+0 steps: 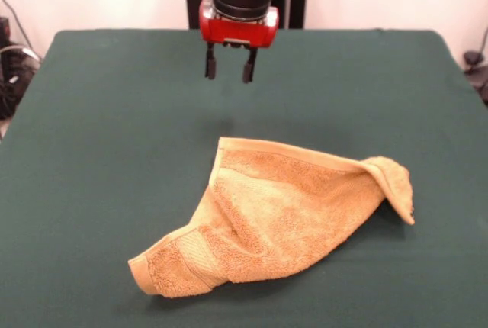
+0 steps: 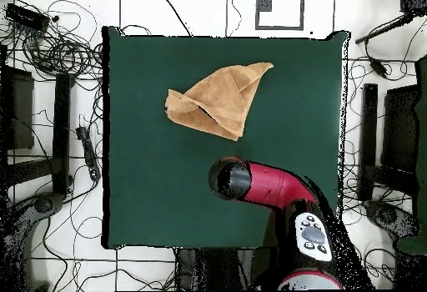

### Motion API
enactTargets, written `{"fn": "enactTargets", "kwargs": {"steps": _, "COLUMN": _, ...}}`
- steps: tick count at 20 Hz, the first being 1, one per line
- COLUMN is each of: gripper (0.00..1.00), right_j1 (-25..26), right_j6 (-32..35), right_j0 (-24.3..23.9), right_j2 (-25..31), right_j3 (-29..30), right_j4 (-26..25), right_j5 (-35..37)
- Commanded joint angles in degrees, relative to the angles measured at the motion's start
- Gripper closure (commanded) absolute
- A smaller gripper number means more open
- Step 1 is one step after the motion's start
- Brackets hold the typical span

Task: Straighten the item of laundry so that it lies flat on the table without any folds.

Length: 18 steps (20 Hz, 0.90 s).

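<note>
The towel (image 1: pixel 282 217) – golden-orange terry – lies crumpled on the green table (image 1: pixel 114 152), folded into a rough triangle. One corner is flipped over on itself; a woven band shows near the opposite, curled end.

Towel (image 1: pixel 274 217) lies crumpled on the counter (image 1: pixel 99 130), right corner folded over. Tool (image 1: pixel 229 65) hangs above, fingers apart, empty.

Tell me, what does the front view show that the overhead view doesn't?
Only the front view shows the gripper with its fingers apart, hanging above bare table clear of the towel, and the towel's raised fold at one corner. Only the overhead view shows the whole table outline, the floor cables and the arm from above. Both show the crumpled towel on the green table.
</note>
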Motion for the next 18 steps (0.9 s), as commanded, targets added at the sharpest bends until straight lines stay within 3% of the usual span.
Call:
{"fn": "enactTargets", "kwargs": {"steps": 1, "gripper": 0.00, "right_j1": 0.2, "right_j6": 4.9, "right_j0": 2.0, "right_j2": 6.5, "right_j3": -1.3, "right_j4": -1.4, "right_j5": -1.1}}
{"fn": "enactTargets", "kwargs": {"steps": 8, "gripper": 0.00, "right_j1": -4.6, "right_j6": 4.6, "right_j0": 1.2, "right_j2": 6.6, "right_j3": 4.1, "right_j4": -1.4, "right_j5": 0.7}}
{"fn": "enactTargets", "kwargs": {"steps": 18, "gripper": 0.00, "right_j1": -2.9, "right_j6": 2.6, "right_j0": 0.9, "right_j2": 7.9, "right_j3": -0.9, "right_j4": -2.0, "right_j5": 1.5}}
